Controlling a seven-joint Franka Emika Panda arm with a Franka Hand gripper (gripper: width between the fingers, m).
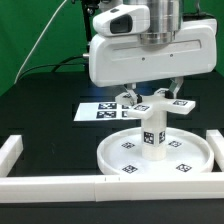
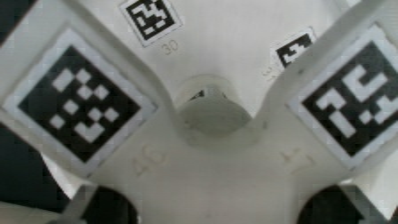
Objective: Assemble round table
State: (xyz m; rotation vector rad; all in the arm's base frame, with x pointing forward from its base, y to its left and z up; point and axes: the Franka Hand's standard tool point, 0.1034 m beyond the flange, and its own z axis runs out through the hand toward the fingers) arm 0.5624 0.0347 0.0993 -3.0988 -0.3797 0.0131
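Exterior view, leg [image 1: 153, 135] upright on disc [image 1: 115, 152]

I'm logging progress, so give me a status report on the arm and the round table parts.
Tool at the cross-shaped foot, grip state unclear. Foot sits atop the leg, upright on the round disc. Nothing in the way.

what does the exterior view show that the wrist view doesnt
Only the exterior view shows the border bars, the marker board and the gripper body above. Only the wrist view shows the round hub at the foot's centre close up. Both show the cross-shaped foot and its tags.
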